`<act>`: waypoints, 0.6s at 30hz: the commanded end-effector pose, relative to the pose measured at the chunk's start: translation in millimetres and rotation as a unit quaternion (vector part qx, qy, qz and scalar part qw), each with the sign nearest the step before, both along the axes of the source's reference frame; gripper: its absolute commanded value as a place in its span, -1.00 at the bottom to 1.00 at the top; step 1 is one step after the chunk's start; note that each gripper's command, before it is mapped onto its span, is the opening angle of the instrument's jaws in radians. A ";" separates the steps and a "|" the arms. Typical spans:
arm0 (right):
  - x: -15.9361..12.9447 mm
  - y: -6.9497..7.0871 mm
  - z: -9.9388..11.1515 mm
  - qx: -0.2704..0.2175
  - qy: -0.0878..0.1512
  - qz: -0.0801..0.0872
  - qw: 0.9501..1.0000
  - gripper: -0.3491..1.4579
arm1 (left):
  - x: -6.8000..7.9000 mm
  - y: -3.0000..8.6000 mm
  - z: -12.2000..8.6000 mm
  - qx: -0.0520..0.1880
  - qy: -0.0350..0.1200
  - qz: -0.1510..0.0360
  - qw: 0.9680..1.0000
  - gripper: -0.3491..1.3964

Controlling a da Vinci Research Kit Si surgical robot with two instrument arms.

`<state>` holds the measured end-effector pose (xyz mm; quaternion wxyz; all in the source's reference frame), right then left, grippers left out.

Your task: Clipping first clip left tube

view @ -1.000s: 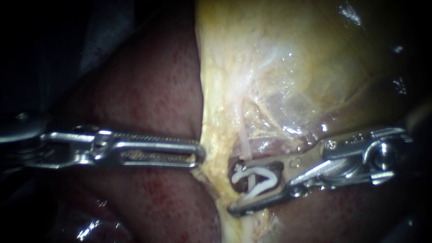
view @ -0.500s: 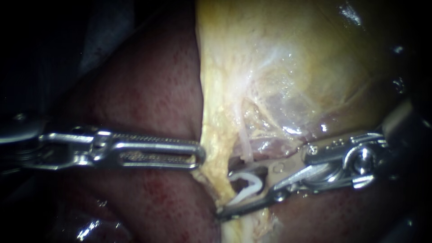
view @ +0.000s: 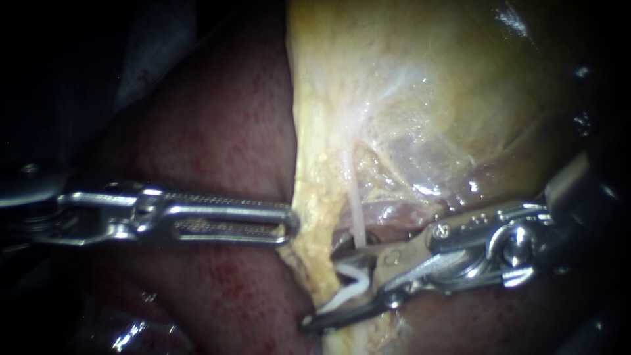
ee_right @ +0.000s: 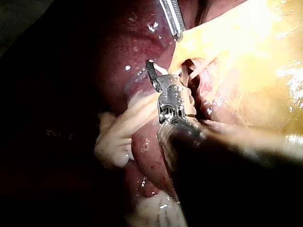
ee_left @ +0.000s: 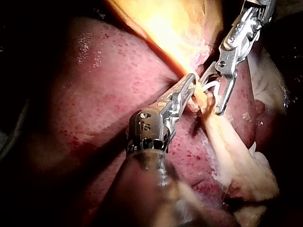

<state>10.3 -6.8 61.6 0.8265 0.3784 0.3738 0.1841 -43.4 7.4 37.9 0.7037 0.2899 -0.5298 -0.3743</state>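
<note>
At the far left of the endoscope view, the left instrument (view: 290,227) is coming in level across the dark red liver (view: 217,144). Its long slotted jaws are lying together, and their tips are pinching the left edge of a yellow fold (view: 315,217) of tissue. The left wrist view is showing the same hold, with both jaws meeting on that edge and the fold running away from them in a taut band.

Just to the right of the fold's edge, a thin pale tube (view: 355,204) is running down from the yellow tissue and passing behind the upper jaw of the right instrument (view: 328,289). Below that jaw a white clip (view: 348,284) is sitting in the gap, bent into an open V. One leg is lying against the upper jaw and the other against the lower jaw, so the jaws are standing apart yet bearing on the clip from both sides. Whether the tube is already lying inside the clip cannot be told, since the upper jaw is covering that stretch.

The lower jaw is reaching further left than the upper one, and its tip is ending near the bottom of the fold. The right instrument's hinge and shaft are slanting up and away to the right, over the liver. Above them the gallbladder (view: 434,85) is filling the upper right as a yellowish, glistening sheet.
</note>
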 end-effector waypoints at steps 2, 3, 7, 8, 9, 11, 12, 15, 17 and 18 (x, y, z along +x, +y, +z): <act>0.2 0.0 0.0 0.000 0.000 0.000 1.000 -0.04 | 0.0 0.0 0.0 0.000 0.000 0.000 1.000 -1.00; 0.3 0.0 0.0 0.001 0.000 0.000 1.000 -0.04 | 0.0 0.0 0.0 0.000 0.000 0.000 1.000 -1.00; 0.8 -0.1 0.1 0.003 0.000 -0.004 1.000 -0.07 | -0.1 0.0 0.0 0.000 0.000 0.000 1.000 -1.00; 0.9 -0.1 0.1 0.003 0.000 -0.004 1.000 -0.07 | -0.1 0.0 0.0 0.000 0.000 0.000 1.000 -1.00; 0.9 -0.1 0.2 0.003 0.000 -0.004 1.000 -0.07 | -0.1 0.0 0.0 0.000 0.000 0.000 1.000 -1.00; 1.0 -0.2 0.3 0.002 0.000 -0.004 1.000 -0.08 | -0.1 0.0 0.0 0.000 0.000 0.000 1.000 -1.00; 1.1 -0.3 0.4 0.002 0.000 -0.005 1.000 -0.09 | -0.1 0.0 0.0 0.000 0.000 0.000 1.000 -1.00; 1.4 -0.5 0.6 0.001 0.000 -0.005 1.000 -0.09 | -0.1 0.0 0.0 0.000 0.000 0.000 1.000 -1.00; 1.4 -0.6 0.7 0.001 0.000 -0.005 1.000 -0.09 | -0.1 0.0 0.0 0.000 0.000 0.000 1.000 -1.00; 1.4 -0.6 0.7 0.001 0.000 -0.005 1.000 -0.09 | -0.1 0.0 0.0 0.000 0.000 0.000 1.000 -1.00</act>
